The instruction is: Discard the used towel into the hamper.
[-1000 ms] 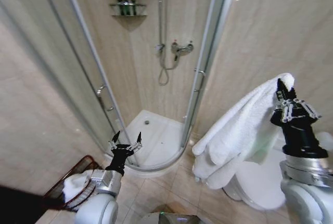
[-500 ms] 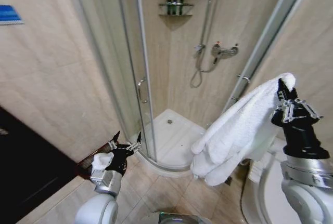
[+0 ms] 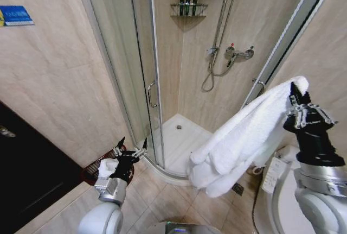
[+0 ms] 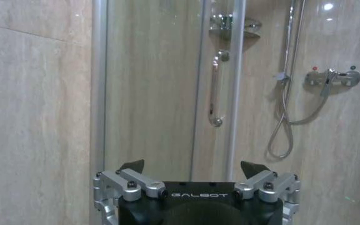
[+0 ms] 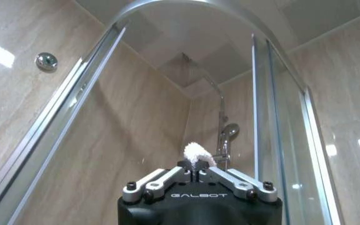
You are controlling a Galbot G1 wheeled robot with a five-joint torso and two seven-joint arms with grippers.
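White towel (image 3: pixel 244 136) pinched by its top edge in my raised right gripper (image 3: pixel 297 99), draping down toward the shower tray (image 3: pixel 179 141), my left gripper (image 3: pixel 130 150) low with fingers spread and empty, reddish wire hamper (image 3: pixel 93 170) on the floor just behind it beside the glass shower door (image 3: pixel 122 65).

Hamper (image 3: pixel 98 170) left, towel (image 3: pixel 238 136) right.

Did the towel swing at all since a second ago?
Yes, a little. The right gripper holds the towel at the same height, but its hanging end has swung left, farther from that arm.
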